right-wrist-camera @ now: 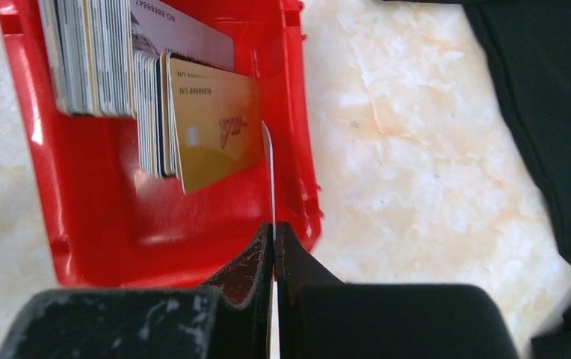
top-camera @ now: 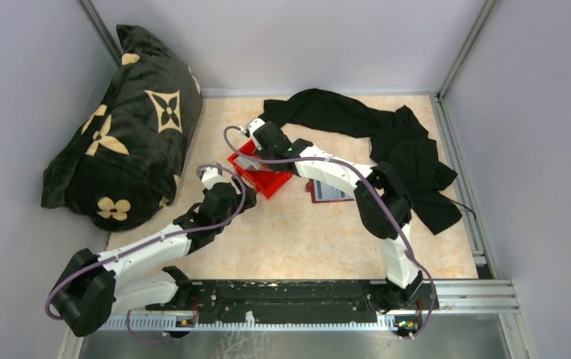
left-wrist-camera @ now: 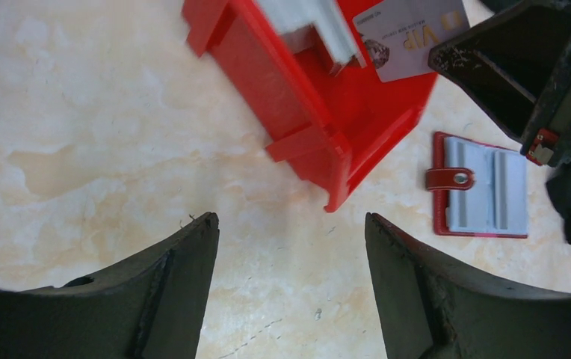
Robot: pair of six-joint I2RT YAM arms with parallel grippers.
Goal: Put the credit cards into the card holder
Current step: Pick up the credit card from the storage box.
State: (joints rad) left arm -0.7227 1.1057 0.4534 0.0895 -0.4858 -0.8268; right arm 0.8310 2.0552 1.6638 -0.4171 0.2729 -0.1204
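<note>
Several credit cards [right-wrist-camera: 96, 60] stand on edge in a bright red bin [right-wrist-camera: 118, 224], a gold one [right-wrist-camera: 215, 131] at the front of the stack. My right gripper [right-wrist-camera: 273, 226] is over the bin, shut on one thin pale card [right-wrist-camera: 271, 172] that shows edge-on between its fingers. The left wrist view shows this same card [left-wrist-camera: 409, 34] as silver with "VIP" on it. The dark red card holder [left-wrist-camera: 484, 194] lies open on the table right of the bin [left-wrist-camera: 305, 97], grey pockets up. My left gripper [left-wrist-camera: 291, 218] hovers open and empty just short of the bin's near corner.
A black pillow with a tan flower pattern [top-camera: 122, 127] fills the back left. A black cloth [top-camera: 387, 142] is draped across the back and right, close to the card holder [top-camera: 327, 192]. The bin [top-camera: 261, 170] sits mid-table between both arms.
</note>
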